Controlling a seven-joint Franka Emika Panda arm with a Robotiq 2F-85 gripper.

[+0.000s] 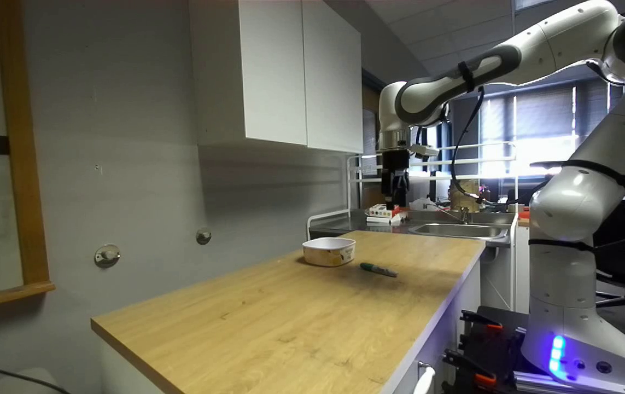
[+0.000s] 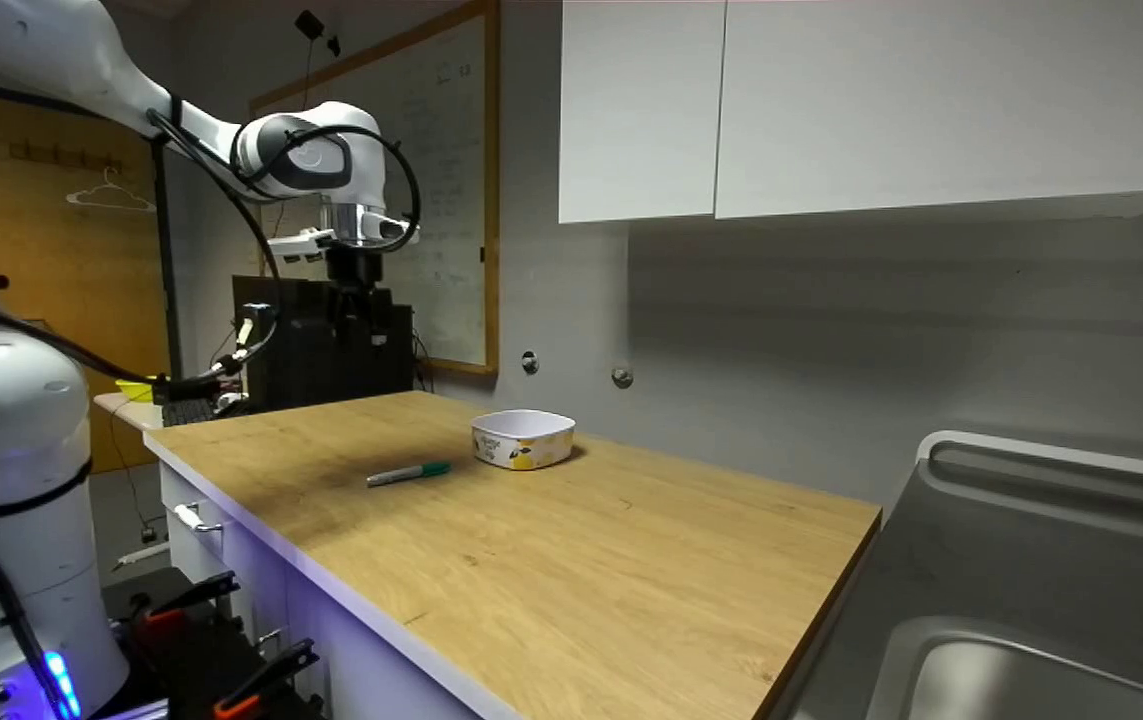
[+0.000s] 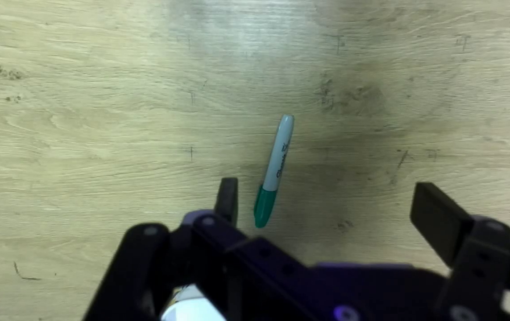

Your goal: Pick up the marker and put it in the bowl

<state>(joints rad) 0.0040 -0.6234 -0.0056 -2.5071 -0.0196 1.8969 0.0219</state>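
The marker (image 3: 277, 165) has a pale grey-white barrel and a green cap. It lies flat on the wooden counter and shows in both exterior views (image 1: 379, 270) (image 2: 408, 474). The bowl (image 1: 327, 254) is squarish-round, white inside, with a yellow fruit pattern outside (image 2: 523, 447). It stands upright beside the marker's green cap end, apart from it. In the wrist view a piece of the bowl (image 3: 192, 308) shows at the bottom, mostly hidden by the gripper. My gripper (image 3: 329, 196) is open and empty, pointing down well above the counter (image 1: 395, 198) (image 2: 359, 325). The cap appears between the fingers, nearer the left one.
The wooden counter (image 1: 268, 317) runs along the wall, with white cabinets (image 1: 274, 71) above. A metal sink (image 1: 457, 231) adjoins one end. Small boxes (image 1: 382, 212) stand near the sink. A white wire rack (image 1: 432, 163) rises behind. A whiteboard (image 2: 441, 200) hangs on the wall.
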